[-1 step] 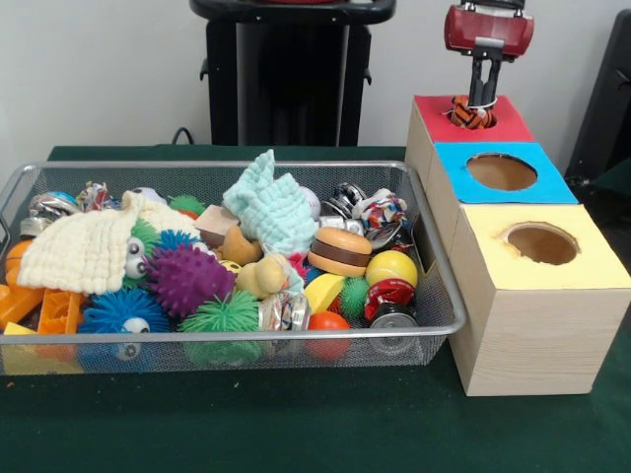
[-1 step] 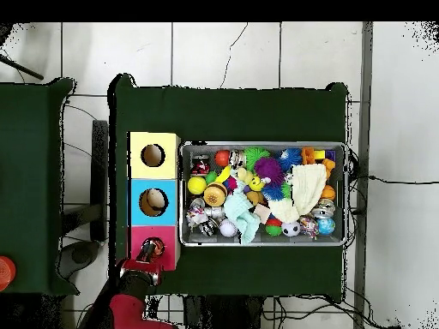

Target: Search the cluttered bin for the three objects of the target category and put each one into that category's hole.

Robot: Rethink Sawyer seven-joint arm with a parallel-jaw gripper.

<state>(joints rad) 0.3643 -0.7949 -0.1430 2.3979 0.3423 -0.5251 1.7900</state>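
- Three boxes in a row right of the bin [image 1: 434, 296] on the green counter [image 1: 296, 424]: yellow box [image 1: 537, 296] nearest, blue box [image 1: 503, 172] in the middle, red box [image 1: 468, 118] farthest.
- Claw [image 1: 480, 106] hangs over the red box's hole, clenched on an orange-and-black striped toy [image 1: 471, 115] that sits at the hole's mouth.
- Overhead view: something pale lies inside the blue box's hole [image 2: 153, 201].
- Bin crammed with toys: purple spiky ball [image 1: 185, 279], burger [image 1: 340, 250], yellow ball [image 1: 391, 267], mint cloth [image 1: 271, 207], cream cloth [image 1: 84, 246] at left.
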